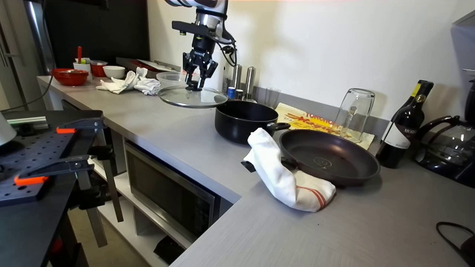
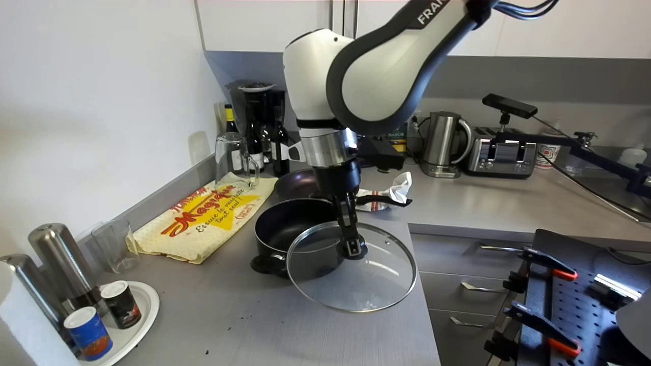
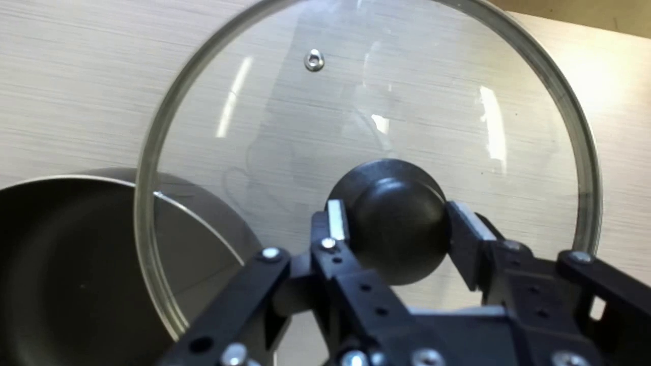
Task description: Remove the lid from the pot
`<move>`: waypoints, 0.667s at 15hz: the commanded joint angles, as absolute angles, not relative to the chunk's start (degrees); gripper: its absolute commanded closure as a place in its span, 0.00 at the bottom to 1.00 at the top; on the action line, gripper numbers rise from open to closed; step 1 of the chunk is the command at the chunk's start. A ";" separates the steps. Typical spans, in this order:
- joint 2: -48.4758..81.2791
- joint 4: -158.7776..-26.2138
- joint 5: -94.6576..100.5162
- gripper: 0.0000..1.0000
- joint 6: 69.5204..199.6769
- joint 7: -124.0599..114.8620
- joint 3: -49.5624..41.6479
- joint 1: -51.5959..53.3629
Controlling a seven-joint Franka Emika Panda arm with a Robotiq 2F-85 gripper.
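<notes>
Lid (image 2: 363, 283) and pot (image 1: 241, 128) are apart: we see the lid held above the counter (image 2: 264, 330), just beside the pot, and in the wrist view it overlaps the pot's edge. We find the gripper (image 3: 396, 223) grasping the lid's dark knob (image 3: 399, 249) from two sides. On the arm (image 2: 386, 86) we read “FRAN”, the rest of the word cut off at the top of the view. The yellowish cloth (image 2: 203, 218) gives us “TORCHON Magique” and, in smaller script, “Essuie la vaisselle tout seul!”. From a wine bottle (image 1: 405, 124) we get only “MOR” before the lettering curves out of our sight. The print on the blue canister (image 2: 89, 335) and the black canister (image 2: 122, 305) is too small for us to make out. The edge of the wrist view cuts the pot short for us. In an exterior view, we have much of the frying pan (image 2: 296, 184) hidden by the pot and the arm; in an exterior view, a white towel (image 1: 274, 170) blocks part of its handle (image 1: 249, 167).
</notes>
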State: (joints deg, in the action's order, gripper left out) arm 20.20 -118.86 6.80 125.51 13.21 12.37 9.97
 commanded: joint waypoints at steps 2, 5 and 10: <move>15.98 -127.68 4.77 0.75 132.12 13.76 14.03 10.42; 17.79 -130.01 5.36 0.75 136.27 12.93 14.36 11.08; 22.36 -130.44 6.76 0.75 140.34 11.30 13.64 12.22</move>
State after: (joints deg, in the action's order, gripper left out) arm 20.92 -130.59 6.24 138.19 12.85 14.20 11.35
